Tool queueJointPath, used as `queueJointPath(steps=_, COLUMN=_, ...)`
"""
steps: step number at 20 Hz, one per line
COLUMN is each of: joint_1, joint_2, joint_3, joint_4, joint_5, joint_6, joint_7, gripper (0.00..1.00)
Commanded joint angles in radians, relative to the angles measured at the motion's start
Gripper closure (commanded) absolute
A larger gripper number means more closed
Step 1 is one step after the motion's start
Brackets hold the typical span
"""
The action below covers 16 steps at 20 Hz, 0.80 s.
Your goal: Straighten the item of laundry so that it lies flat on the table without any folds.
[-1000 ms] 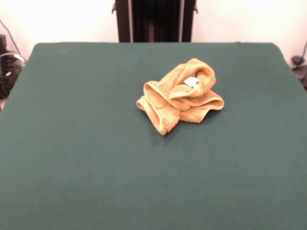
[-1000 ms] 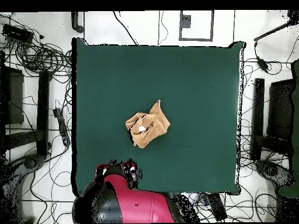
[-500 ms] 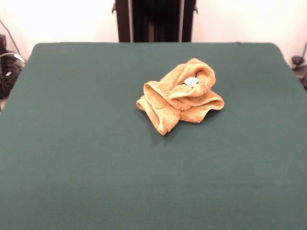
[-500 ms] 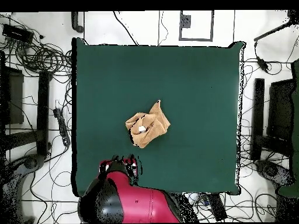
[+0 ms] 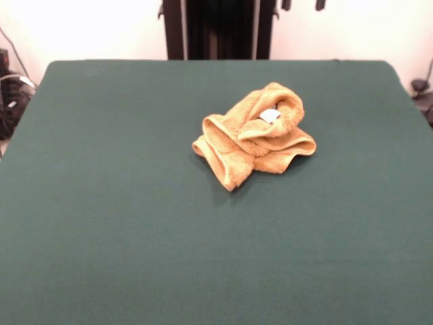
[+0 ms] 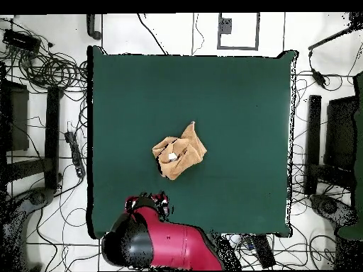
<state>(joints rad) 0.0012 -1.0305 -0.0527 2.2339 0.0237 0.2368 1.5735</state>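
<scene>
the towel (image 5: 254, 135) sits in a bunched-up heap a little above the middle of the front view, on the green table (image 5: 101, 223). it is rolled and folded over itself, with a small white tag (image 5: 270, 116) showing on top. in the overhead view the towel (image 6: 179, 151) lies near the middle of the table (image 6: 241, 92), a bit toward the lower left.

the gripper (image 5: 301, 5) only peeks in at the top edge of the front view as two dark tips, up and to the right of the towel. the tips stand apart with a gap between them, so it looks spread and holds nothing. in the overhead view the red arm (image 6: 170, 244) sits at the bottom of the frame, and its front end is just below the towel, still apart from it.

the towel heap runs longest from lower left to upper right in the front view. the gripper would likely need to come down and left to reach an edge of it. no fold has been opened yet, so the job looks like it is only starting.
</scene>
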Motion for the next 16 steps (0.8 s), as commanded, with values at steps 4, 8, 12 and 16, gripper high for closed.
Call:
queueJointPath(steps=4, joint_1=-0.011, joint_2=0.114, joint_3=0.075, joint_4=0.081, joint_5=0.042, joint_6=-0.071, joint_7=0.231, gripper=0.00)
queueJointPath(steps=8, joint_1=-0.014, joint_2=0.112, joint_3=0.078, joint_4=0.087, joint_5=0.045, joint_6=-0.067, joint_7=0.230, gripper=0.00)
queueJointPath(steps=12, joint_1=-0.018, joint_2=0.139, joint_3=0.082, joint_4=0.080, joint_5=0.041, joint_6=-0.083, joint_7=0.230, gripper=0.00)
queueJointPath(steps=16, joint_1=-0.025, joint_2=0.168, joint_3=0.087, joint_4=0.052, joint_5=0.045, joint_6=-0.062, joint_7=0.218, gripper=0.00)
